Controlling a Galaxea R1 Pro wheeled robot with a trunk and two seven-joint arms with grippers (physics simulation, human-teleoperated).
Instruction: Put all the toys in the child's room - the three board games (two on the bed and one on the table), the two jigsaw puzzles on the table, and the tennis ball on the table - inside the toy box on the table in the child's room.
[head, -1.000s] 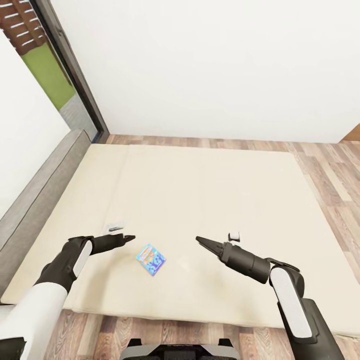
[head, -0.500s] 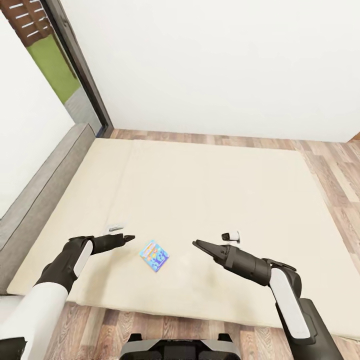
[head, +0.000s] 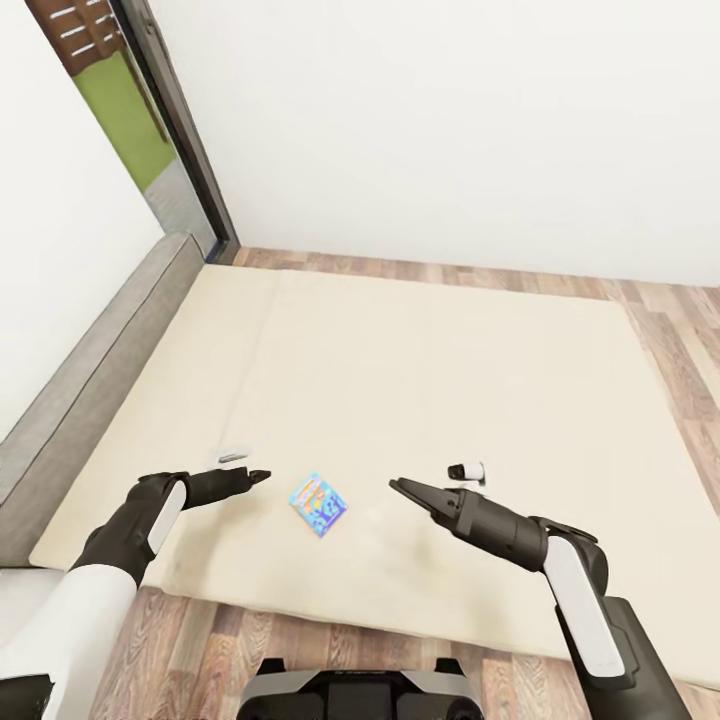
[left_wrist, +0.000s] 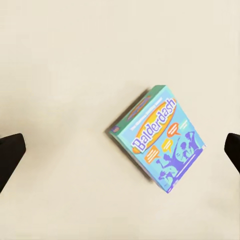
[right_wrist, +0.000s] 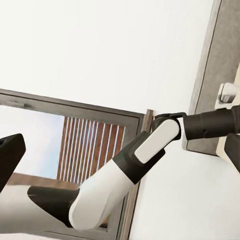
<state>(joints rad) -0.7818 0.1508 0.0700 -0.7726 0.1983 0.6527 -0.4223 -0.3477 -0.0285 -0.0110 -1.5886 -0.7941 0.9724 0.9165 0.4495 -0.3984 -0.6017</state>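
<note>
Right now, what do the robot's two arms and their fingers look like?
Both arms have glossy white shells over dark grey, almost black, rounded joints. Each forearm tapers to a dark left gripper and right gripper with slim, pointed black fingers. A small white camera block sits near each wrist. No cables or markings show.

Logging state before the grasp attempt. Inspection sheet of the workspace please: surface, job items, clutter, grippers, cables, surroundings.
Surface: beige bed, two mattress sections, grey frame along its left side.
Job's things: one small blue board game printed "Balderdash", lying flat on the bed near its front edge, between the two arms.
Clutter: nothing seen.
Grippers: left gripper just left of the board game, above the bed, jaws open in the left wrist view, nothing held. Right gripper to the game's right, jaws open in the right wrist view, nothing held.
Cables: nothing seen.
Surroundings: white wall behind the bed, wood-plank floor, dark-framed window at the far left corner.
</note>
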